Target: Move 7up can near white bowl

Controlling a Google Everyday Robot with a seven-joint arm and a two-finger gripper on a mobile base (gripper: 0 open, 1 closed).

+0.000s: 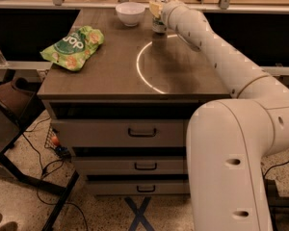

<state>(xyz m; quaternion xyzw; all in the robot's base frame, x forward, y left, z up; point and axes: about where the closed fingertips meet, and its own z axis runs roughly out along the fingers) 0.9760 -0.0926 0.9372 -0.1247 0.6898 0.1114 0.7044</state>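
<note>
The 7up can (159,26) stands upright at the far edge of the table, and only its lower body shows beneath my gripper. My gripper (157,7) comes in from the right and is opening around the can's upper part. The white bowl (130,13) sits just left of the can at the far edge, with a small gap between them.
A green snack bag (73,47) lies on the left side of the grey table (111,76). A white ring mark (149,61) is on the tabletop. Drawers (142,132) are below the front edge. A counter runs behind the table, and cables and a stand are on the floor at left.
</note>
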